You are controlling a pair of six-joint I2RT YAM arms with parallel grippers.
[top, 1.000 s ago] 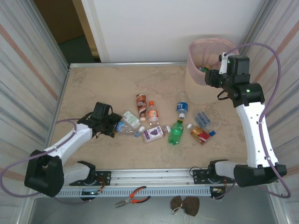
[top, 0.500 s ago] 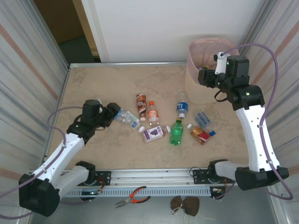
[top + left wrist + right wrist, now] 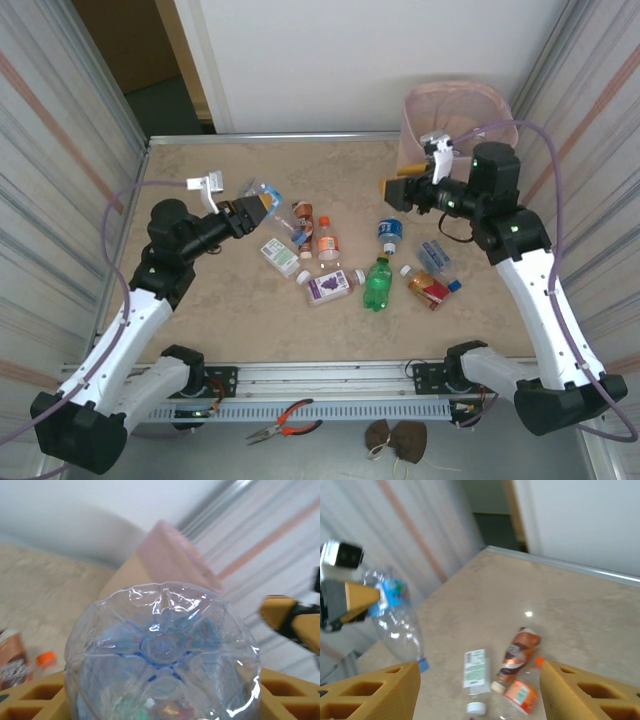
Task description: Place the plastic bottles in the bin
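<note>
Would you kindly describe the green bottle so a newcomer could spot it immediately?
Start at the beige table and look to its middle. The green bottle lies there on its side, between a purple-labelled bottle and a red-labelled one; it alone is green.

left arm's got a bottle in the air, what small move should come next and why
Probably swing the left gripper rightward: it is shut on the clear bottle, held above the table, and the bin stands at the far right corner.

Nine plastic bottles (image 3: 377, 283), one bin (image 3: 455, 90)
</note>
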